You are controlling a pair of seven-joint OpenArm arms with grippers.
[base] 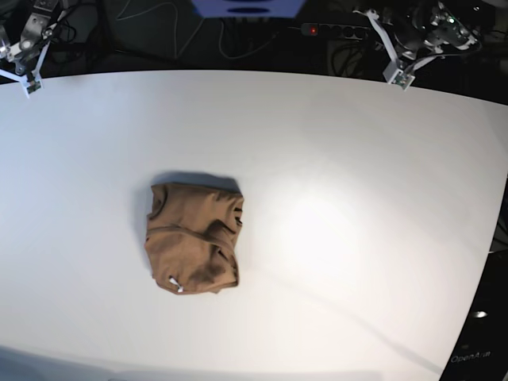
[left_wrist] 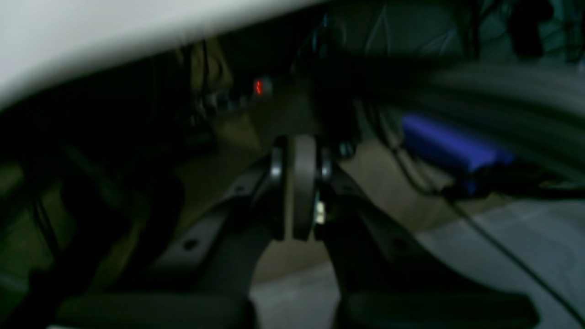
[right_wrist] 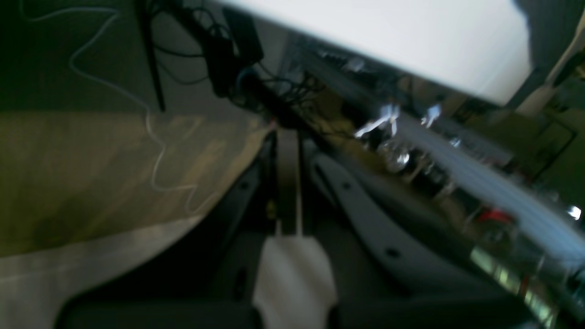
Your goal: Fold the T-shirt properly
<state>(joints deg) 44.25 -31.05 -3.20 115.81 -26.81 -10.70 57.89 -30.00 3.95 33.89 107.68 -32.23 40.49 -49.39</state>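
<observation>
Fabric bundle sits left of centre on the white matte table: the plain tan-brown soft T-shirt is already folded into a compact, roughly square packet, lying flat, with a small white tag showing at its near-left corner. Top layer looks a bit rumpled, with a crease across the upper part and a loose fold near the right edge, so the fold reads as done but not perfectly neat.

Both arms are still moving at the far edge, well apart from the shirt. Left gripper at the far right corner has jaws pressed together on nothing; the left wrist view shows the pads meeting. Right gripper at the far left corner is likewise closed and empty.

Judgement: task looks essentially finished; at most some smoothing of the top layer is left.
</observation>
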